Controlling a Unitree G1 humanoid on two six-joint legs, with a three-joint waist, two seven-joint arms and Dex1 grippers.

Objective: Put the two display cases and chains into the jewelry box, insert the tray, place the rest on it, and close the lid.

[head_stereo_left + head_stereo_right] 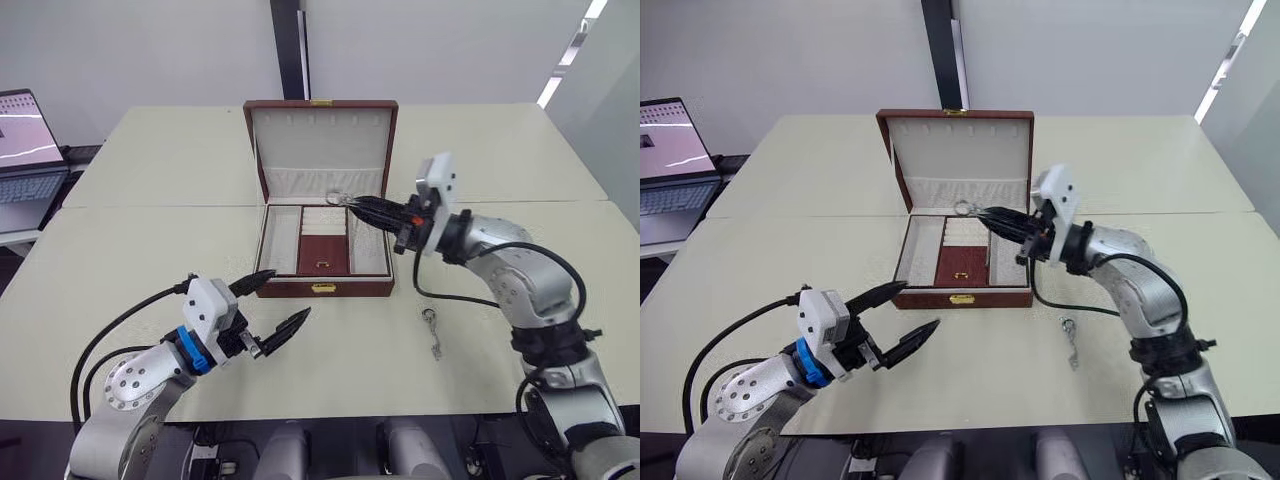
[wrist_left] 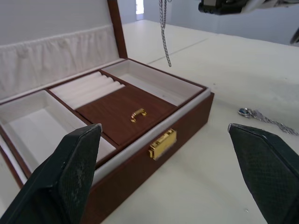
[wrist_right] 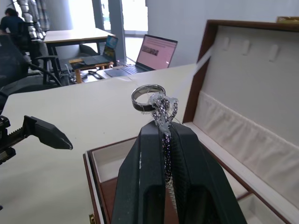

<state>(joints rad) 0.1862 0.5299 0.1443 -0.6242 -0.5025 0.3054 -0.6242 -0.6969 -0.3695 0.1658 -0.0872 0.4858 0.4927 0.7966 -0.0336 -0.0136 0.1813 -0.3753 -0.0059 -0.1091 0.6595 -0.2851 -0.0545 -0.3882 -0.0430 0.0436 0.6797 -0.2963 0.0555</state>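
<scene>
Nearest the camera, low in the left of the frame, the left gripper point(image 1: 268, 306) hovers with its fingers spread wide and empty, just in front of the open jewelry box point(image 1: 322, 288). At centre frame the right gripper point(image 1: 352, 204) is pinched tight on a silver chain point(image 2: 163, 32), which dangles by its ring end point(image 3: 147, 97) above the tray point(image 1: 324, 254) seated in the box; a second chain point(image 1: 432, 331) lies on the table point(image 1: 150, 230), lower right of the box. To do this well, I'd judge the arm should lower until the links pool in a cream compartment before letting go.
</scene>
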